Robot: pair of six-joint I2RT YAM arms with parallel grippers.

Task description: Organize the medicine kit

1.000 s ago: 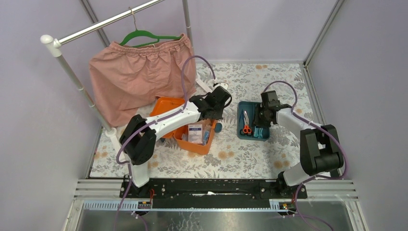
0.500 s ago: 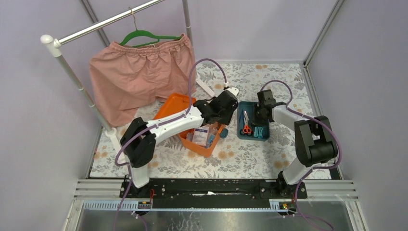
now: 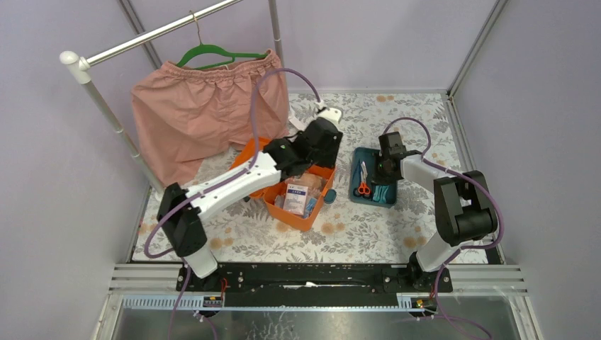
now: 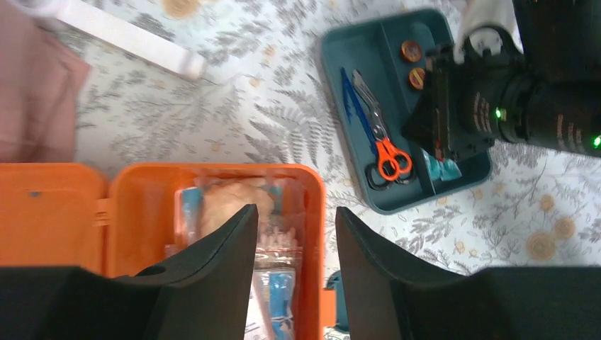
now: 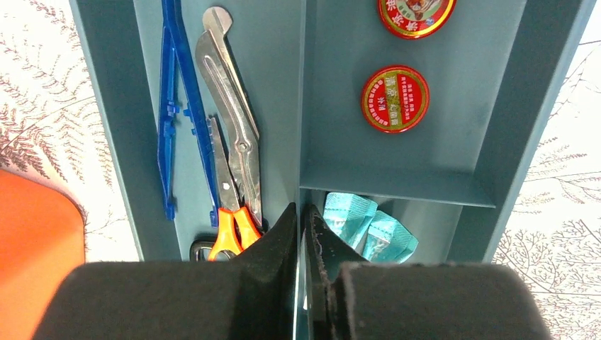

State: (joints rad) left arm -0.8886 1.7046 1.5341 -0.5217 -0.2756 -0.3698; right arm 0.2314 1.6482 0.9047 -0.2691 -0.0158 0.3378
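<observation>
One orange medicine kit box [image 3: 292,217] is sitting lid-open mid-worktop. Its one teal insert tray [image 5: 333,106] is lying just right, carrying two scissors [image 5: 237,142], one blue tweezers [image 5: 177,106], two red tins [image 5: 395,99] and two teal packets [image 5: 368,230]. Right claw [image 5: 303,209] is pinching the tray's centre divider, narrow (only its wrist view is showing this), while left claw [image 4: 294,212] is hovering over the box, moderately wide, gripping nothing. Top view alone is showing the rack [image 3: 106,106] with one hanger [image 3: 212,53] carrying pink shorts [image 3: 205,120], far left.

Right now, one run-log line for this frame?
left pincer: open, empty, over orange box | right pincer: shut on insert tray divider | insert tray: beside orange box, not in it
</observation>
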